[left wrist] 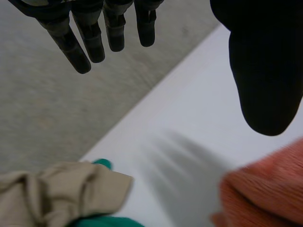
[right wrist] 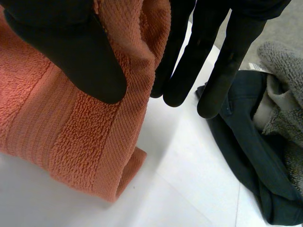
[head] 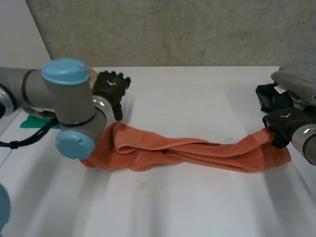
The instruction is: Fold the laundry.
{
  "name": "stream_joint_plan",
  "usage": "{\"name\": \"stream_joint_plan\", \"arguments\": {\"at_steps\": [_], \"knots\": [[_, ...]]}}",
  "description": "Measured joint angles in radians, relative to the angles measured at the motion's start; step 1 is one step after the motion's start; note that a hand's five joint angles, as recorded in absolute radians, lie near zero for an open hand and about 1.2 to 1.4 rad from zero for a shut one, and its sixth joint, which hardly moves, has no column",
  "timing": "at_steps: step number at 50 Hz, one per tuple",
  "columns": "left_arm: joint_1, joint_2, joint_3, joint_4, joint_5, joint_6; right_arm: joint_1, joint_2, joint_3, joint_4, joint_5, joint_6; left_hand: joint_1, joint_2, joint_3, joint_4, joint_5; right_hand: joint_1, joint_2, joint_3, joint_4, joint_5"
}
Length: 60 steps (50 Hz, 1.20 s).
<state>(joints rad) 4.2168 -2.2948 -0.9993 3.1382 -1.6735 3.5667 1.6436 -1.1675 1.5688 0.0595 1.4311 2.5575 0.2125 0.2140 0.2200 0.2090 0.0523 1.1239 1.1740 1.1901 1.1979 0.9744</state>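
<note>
Across white table (head: 197, 94) middle, orange towel (head: 197, 150) lying twisted, rope-like, no fold showing yet. Right hand (head: 284, 123) pinching towel's right end between thumb and fingers. Left hand (head: 109, 88) hovering near left end, fingers straight and apart, gripping nothing. Dark garment (head: 269, 98) and grey fleece (head: 296, 81) sitting unfolded far right.

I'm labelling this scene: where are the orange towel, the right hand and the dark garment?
orange towel (head: 197, 150), head view, its twisted middle.
right hand (head: 282, 123), head view, the back of the hand.
dark garment (right wrist: 246, 156), right wrist view, its flat middle.
</note>
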Motion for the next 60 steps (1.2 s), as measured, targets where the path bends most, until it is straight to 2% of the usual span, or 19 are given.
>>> {"name": "stream_joint_plan", "arguments": {"at_steps": [7, 10, 14, 21, 27, 31, 33, 35, 37, 38, 46, 51, 56, 60], "knots": [[-0.015, 0.202, -0.215, 0.025, -0.086, -0.033, -0.002, -0.011, 0.024, -0.03, 0.005, -0.015, 0.062, 0.064, 0.058, 0.06, 0.052, 0.0, 0.0, 0.0, 0.0, 0.0], [-0.032, 0.302, -0.367, 0.024, -0.104, -0.042, -0.007, -0.013, 0.026, -0.031, 0.001, -0.02, 0.168, 0.154, 0.146, 0.163, 0.145, 0.0, 0.0, 0.0, 0.0, 0.0], [-0.055, 0.405, -0.565, 0.036, -0.099, -0.051, -0.011, -0.014, 0.024, -0.027, -0.005, -0.029, 0.193, 0.197, 0.19, 0.204, 0.188, 0.0, 0.0, 0.0, 0.0, 0.0], [-0.063, 0.433, -0.751, 0.089, -0.071, -0.076, -0.014, -0.012, 0.019, -0.016, -0.01, -0.042, 0.189, 0.194, 0.187, 0.2, 0.184, 0.0, 0.0, 0.0, 0.0, 0.0], [-0.046, 0.381, -0.779, 0.123, -0.072, -0.091, -0.016, -0.008, 0.017, -0.011, -0.009, -0.045, 0.193, 0.199, 0.193, 0.203, 0.188, 0.0, 0.0, 0.0, 0.0, 0.0], [-0.031, 0.342, -0.768, 0.159, -0.068, -0.086, -0.014, -0.005, 0.018, -0.01, -0.009, -0.046, 0.245, 0.243, 0.233, 0.248, 0.231, 0.0, 0.0, 0.0, 0.0, 0.0], [-0.025, 0.323, -0.76, 0.176, -0.063, -0.082, -0.012, -0.005, 0.02, -0.01, -0.009, -0.047, 0.395, 0.375, 0.358, 0.373, 0.355, 0.0, 0.0, 0.0, 0.0, 0.0], [-0.016, 0.301, -0.749, 0.196, -0.055, -0.078, -0.011, -0.004, 0.021, -0.01, -0.009, -0.048, 0.709, 0.672, 0.643, 0.657, 0.636, 0.0, 0.0, 0.0, 0.0, 0.0], [-0.008, 0.285, -0.738, 0.211, -0.047, -0.076, -0.01, -0.002, 0.02, -0.01, -0.009, -0.049, 0.792, 0.732, 0.721, 0.736, 0.712, 0.0, 0.0, 0.0, 0.0, 0.0], [-0.003, 0.277, -0.731, 0.22, -0.042, -0.076, -0.01, 0.001, 0.019, -0.011, -0.009, -0.051, 0.946, 0.946, 0.93, 0.949, 0.917, 0.0, 0.0, 0.0, 0.0, 0.0], [0.05, 0.256, -0.635, 0.261, -0.014, -0.096, -0.014, 0.044, -0.044, -0.022, -0.007, -0.062, 0.946, 0.98, 0.962, 0.982, 0.925, 0.0, 0.0, 0.0, 0.0, 0.0], [0.113, 0.245, -0.455, 0.27, -0.01, -0.13, -0.009, 0.074, -0.161, -0.093, 0.0, -0.042, 0.946, 0.983, 0.965, 0.983, 0.925, 0.0, 0.0, 0.001, 0.0, 0.0], [0.178, 0.23, -0.168, 0.259, -0.02, -0.224, -0.002, 0.075, -0.299, -0.34, 0.036, 0.038, 0.946, 0.983, 0.966, 0.985, 0.925, 0.0, 0.0, 0.001, 0.001, 0.0], [0.223, 0.221, 0.065, 0.234, -0.034, -0.354, 0.0, 0.052, -0.36, -0.596, 0.068, 0.129, 0.946, 0.983, 0.966, 0.987, 0.925, 0.0, 0.0, 0.001, 0.001, 0.0]]}}
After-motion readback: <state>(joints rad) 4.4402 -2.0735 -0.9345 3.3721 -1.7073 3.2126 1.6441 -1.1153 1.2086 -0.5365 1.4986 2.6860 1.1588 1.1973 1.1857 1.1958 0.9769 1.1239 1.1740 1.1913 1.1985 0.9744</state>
